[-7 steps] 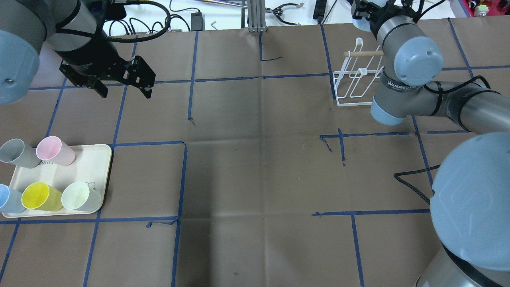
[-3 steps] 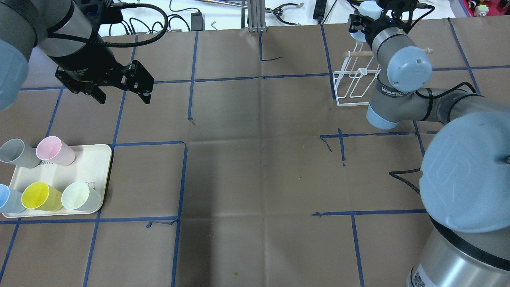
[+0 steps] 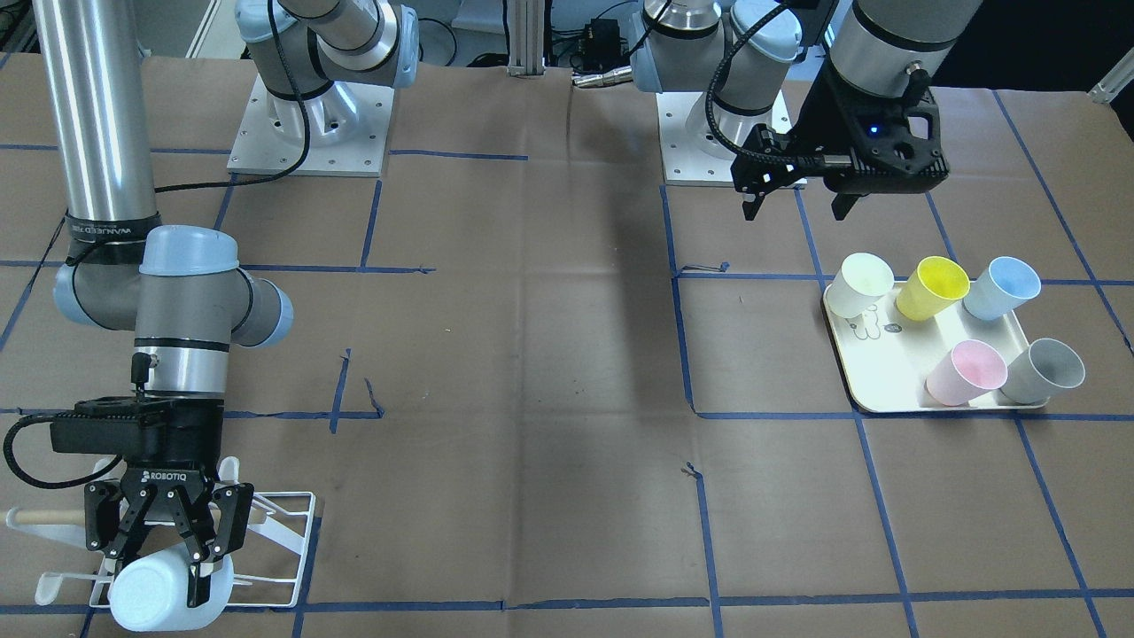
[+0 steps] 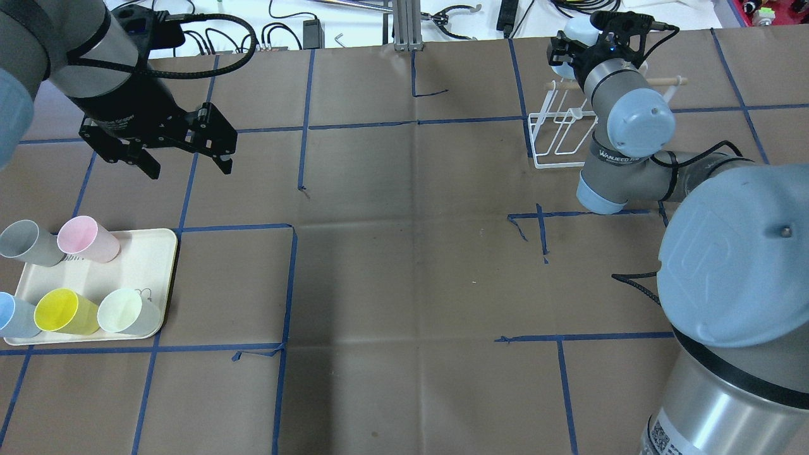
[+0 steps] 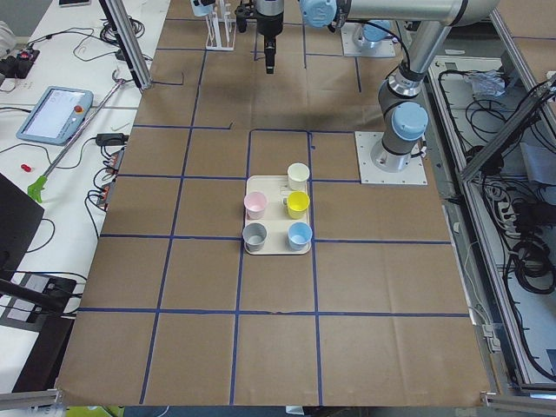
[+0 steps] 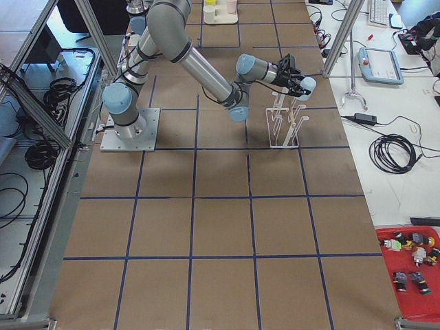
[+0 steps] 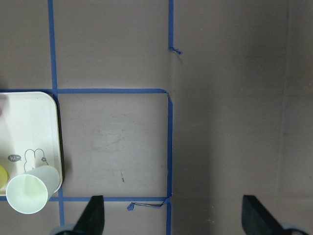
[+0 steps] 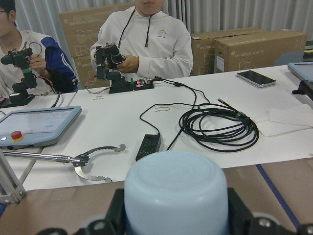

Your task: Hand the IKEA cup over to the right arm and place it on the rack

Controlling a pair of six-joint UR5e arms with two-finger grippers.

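- My right arm's black two-finger gripper (image 3: 159, 560) was clamped on the pale blue plastic cup (image 3: 151, 595), which lay on its side with its base pointing away from the robot.
- The cup hung over the far end of the low white wire rack (image 4: 564, 134) at the table's far right; I couldn't tell whether it touched a prong.
- My left gripper (image 4: 189, 169) hovered empty with its fingers apart, just beyond the cream tray (image 4: 148, 253) of coloured cups at near left.

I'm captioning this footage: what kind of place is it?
Most likely a robotics lab: left arm and right arm bolted to a tape-gridded table, a teach pendant, people handling small tabletop robot arms.
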